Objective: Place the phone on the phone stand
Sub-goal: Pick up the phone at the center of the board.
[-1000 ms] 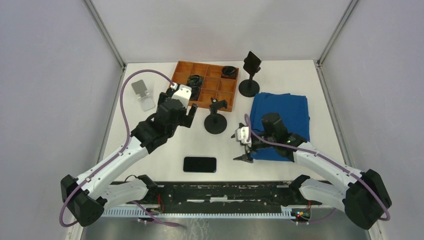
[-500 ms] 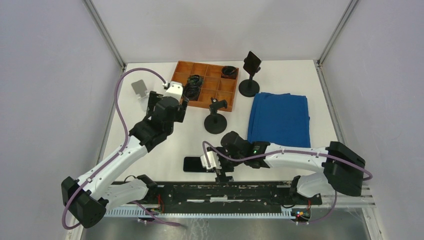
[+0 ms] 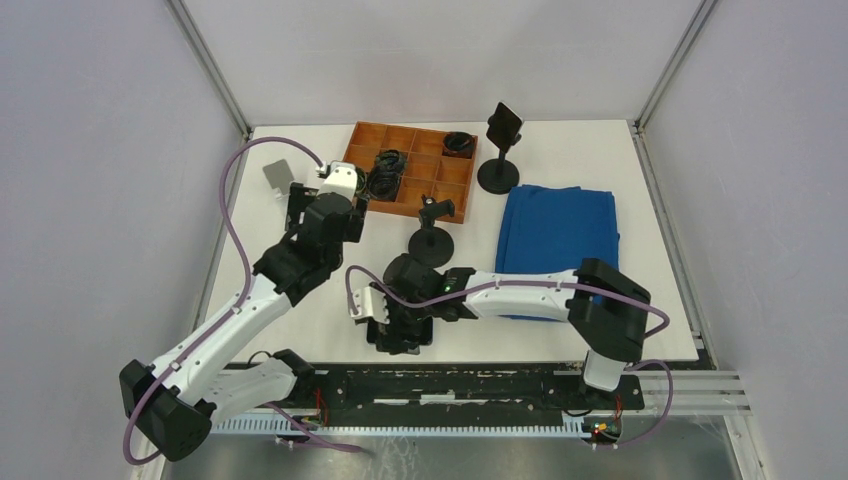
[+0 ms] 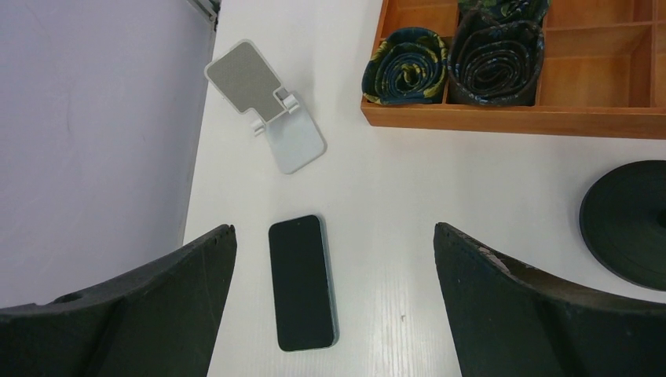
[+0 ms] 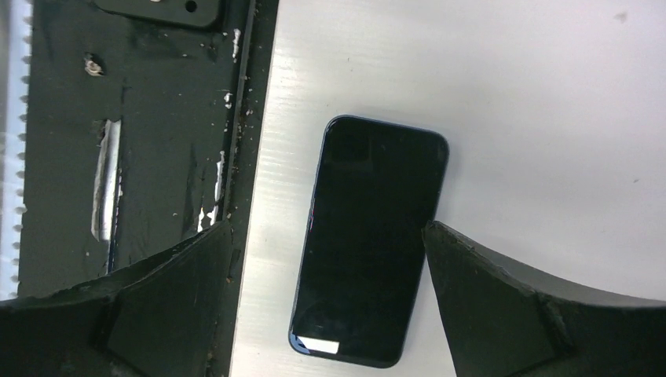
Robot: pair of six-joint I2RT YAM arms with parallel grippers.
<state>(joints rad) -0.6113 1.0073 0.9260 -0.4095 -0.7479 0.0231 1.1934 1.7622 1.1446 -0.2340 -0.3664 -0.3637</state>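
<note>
A dark phone (image 5: 369, 243) lies flat by the table's front edge, screen up. My right gripper (image 5: 326, 225) hangs open straight above it, one finger on each long side, not touching. In the top view that gripper (image 3: 396, 325) covers most of the phone. The white phone stand (image 4: 271, 118) sits at the back left (image 3: 278, 175). My left gripper (image 4: 333, 228) is open and empty just in front of the stand (image 3: 322, 198). The left wrist view shows a second dark phone (image 4: 302, 283) flat on the table below the stand, hidden under the left arm from above.
An orange compartment tray (image 3: 455, 185) holding rolled items stands at the back. Two black round-based stands (image 3: 431, 245) (image 3: 498, 175) are near it, and a folded blue cloth (image 3: 555, 240) lies at the right. The black rail (image 5: 118, 118) runs along the front edge.
My right arm swung left from the blue cloth to above the phone at the front edge. My left gripper moved back and left, closer to the stand. Both stayed open.
</note>
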